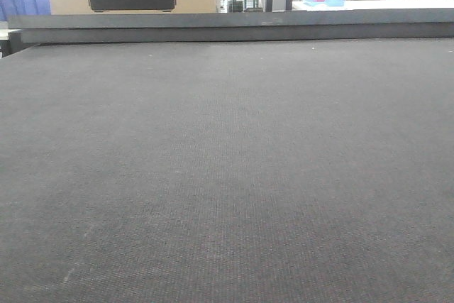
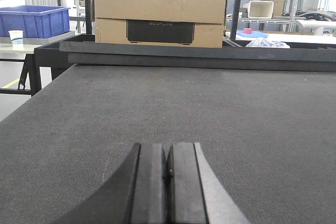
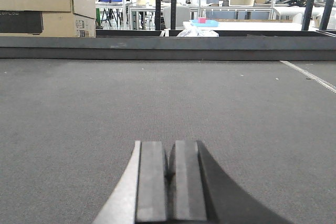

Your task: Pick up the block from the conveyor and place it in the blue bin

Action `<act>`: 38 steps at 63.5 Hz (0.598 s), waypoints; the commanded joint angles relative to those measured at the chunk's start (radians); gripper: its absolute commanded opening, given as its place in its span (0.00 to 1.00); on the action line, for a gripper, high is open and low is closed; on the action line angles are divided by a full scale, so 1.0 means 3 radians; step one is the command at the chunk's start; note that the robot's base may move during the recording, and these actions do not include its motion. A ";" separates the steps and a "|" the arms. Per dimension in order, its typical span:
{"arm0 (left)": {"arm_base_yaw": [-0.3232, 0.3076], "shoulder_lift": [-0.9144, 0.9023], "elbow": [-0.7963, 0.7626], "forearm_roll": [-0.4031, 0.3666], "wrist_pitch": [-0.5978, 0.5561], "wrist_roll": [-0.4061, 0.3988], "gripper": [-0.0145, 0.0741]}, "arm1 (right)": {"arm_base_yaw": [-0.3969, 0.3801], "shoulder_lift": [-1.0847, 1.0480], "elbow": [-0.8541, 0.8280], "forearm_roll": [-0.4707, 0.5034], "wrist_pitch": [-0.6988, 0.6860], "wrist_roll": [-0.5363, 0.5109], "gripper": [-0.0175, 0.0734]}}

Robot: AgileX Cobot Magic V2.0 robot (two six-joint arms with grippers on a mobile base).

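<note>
**No block on the belt, both end effectors pinched shut**

You've got a wide, dark grey woven conveyor belt (image 1: 227, 175) with nothing on it: no block shows in any view. The left end effector (image 2: 167, 153) and the right end effector (image 3: 170, 153) hang low over it, fingers pressed together, holding nothing. The blue plastic bin (image 2: 34, 20) sits on a bench off the belt's left end. Watch out: shut fingers would likely knock an arriving block aside, so open early. React late and it rides past.
</note>
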 commanded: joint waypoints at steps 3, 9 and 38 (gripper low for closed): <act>-0.0024 -0.0011 -0.0004 -0.0024 -0.0063 0.0000 0.04 | -0.0015 -0.0011 0.0000 -0.0026 -0.0065 0.0000 0.01; -0.0024 -0.0011 -0.0004 -0.0024 -0.0063 0.0000 0.04 | -0.0015 -0.0011 0.0000 -0.0026 -0.0065 0.0000 0.01; -0.0024 -0.0011 -0.0004 -0.0024 -0.0178 0.0000 0.04 | -0.0015 -0.0011 0.0000 -0.0026 -0.0065 0.0000 0.01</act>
